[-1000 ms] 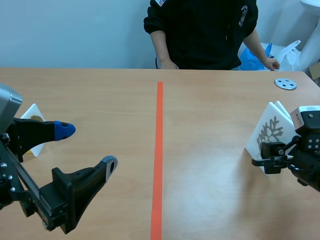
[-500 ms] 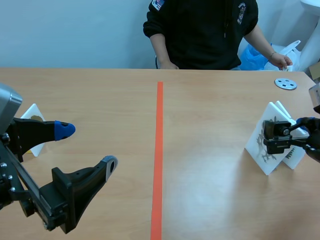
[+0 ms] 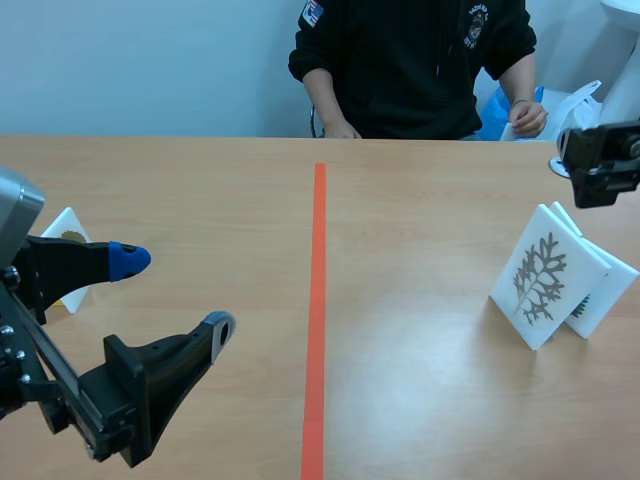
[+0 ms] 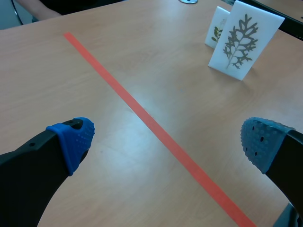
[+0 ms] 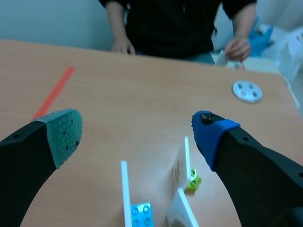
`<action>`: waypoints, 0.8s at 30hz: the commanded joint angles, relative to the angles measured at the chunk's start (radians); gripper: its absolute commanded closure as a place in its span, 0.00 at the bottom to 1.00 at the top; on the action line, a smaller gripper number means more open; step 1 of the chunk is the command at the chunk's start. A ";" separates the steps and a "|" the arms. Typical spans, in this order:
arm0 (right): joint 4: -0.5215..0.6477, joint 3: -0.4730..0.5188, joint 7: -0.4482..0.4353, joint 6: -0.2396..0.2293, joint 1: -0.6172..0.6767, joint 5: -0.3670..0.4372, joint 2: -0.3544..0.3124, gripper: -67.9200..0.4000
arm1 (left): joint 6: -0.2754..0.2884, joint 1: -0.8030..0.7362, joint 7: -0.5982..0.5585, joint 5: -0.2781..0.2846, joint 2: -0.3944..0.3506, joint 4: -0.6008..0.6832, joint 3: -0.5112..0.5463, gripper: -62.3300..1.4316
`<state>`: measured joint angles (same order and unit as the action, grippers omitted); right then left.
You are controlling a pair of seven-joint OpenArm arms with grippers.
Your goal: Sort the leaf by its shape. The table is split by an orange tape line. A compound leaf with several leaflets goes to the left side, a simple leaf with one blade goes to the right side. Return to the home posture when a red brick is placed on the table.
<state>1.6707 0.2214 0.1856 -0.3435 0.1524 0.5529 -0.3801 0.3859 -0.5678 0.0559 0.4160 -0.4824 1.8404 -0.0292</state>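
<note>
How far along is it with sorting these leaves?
Looks done: the branching-leaf card and a second card stand right of the tape line, a third card left of it. In hand: nothing; left gripper and right gripper are open, empty. Left: no red brick shows yet.

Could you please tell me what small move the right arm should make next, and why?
Probably wait with the right gripper raised and open: it holds nothing, the leaf card stands right of the tape line, and no red brick is on the table.

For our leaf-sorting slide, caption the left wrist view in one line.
Open left tool over the orange tape line; a branching-leaf card and a second card stand beyond.
</note>
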 commanded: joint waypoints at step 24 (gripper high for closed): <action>0.299 -0.065 0.005 -0.151 0.435 0.124 -0.024 0.00 | 0.001 0.003 -0.021 0.037 0.002 0.008 0.009 0.00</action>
<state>1.9690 0.1642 0.2089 -0.4999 0.5968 0.6701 -0.3962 0.3862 -0.5674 0.0494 0.4393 -0.4824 1.8404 -0.0292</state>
